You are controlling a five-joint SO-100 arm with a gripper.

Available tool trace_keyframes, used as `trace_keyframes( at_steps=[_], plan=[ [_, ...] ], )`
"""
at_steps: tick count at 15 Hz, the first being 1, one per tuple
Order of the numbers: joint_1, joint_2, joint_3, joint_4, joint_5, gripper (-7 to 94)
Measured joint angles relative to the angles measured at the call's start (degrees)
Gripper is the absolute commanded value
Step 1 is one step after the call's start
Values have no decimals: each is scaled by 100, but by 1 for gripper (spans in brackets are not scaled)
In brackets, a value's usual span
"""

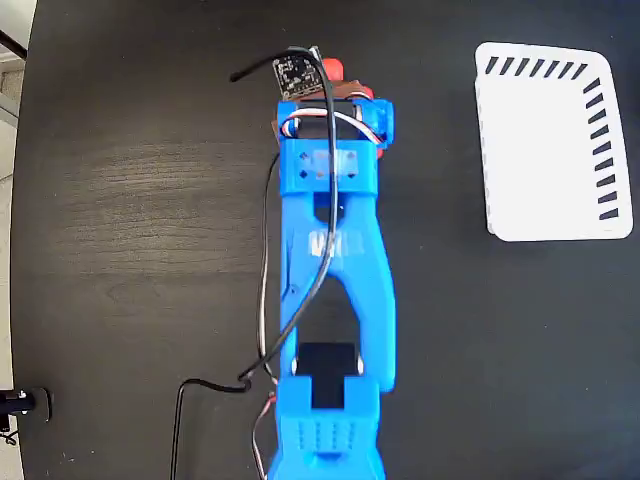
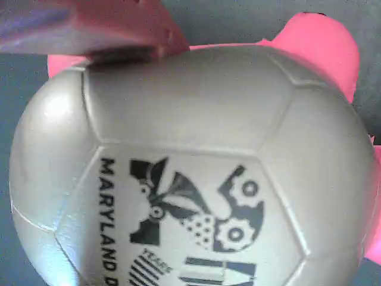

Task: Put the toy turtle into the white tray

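- The table [image 1: 130,200] is a matte black surface with a faint wood grain showing where the light falls on its left half; a pale floor strip runs along the far left edge of the fixed view.
- A thin black cable [image 1: 200,395] curls across the table near the bottom and climbs along the arm [image 1: 335,270]; the arm is glossy blue printed plastic, reaching from the bottom edge up the middle of the fixed view, with a small dark camera board at its top end.
- The gripper [image 1: 335,85] sits under that board at the top of the arm; from above its fingers are hidden, so whether they are apart or pressed together I cannot tell.
- The toy turtle [image 1: 333,70] shows in the fixed view only as a small red-orange piece beside the camera board; in the wrist view [image 2: 190,173] its shell fills the picture, a smooth, shiny beige dome divided by shallow seams into panels, printed with a black emblem of gears and the word MARYLAND; rounded pink-red limbs poke out behind it at the upper left and upper right.
- A pink-toned finger [image 2: 101,30], blurred, lies against the top left of the shell.
- The white tray [image 1: 545,215] lies well apart at the upper right; flat, smooth plastic, rounded corners, slanted dark slots along its top and right edges.
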Motion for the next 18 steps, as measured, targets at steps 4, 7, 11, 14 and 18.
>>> trace_keyframes(
  at_steps=[4,7,11,14,18],
  plan=[
    [220,1266,79,580,-545,-7],
    [721,2101,79,896,-773,-7],
    [1556,2760,-62,1222,-1037,-7],
    [2364,2777,-686,1573,-1345,-7],
    [3146,1898,-1731,1573,-1846,-7]
  ],
)
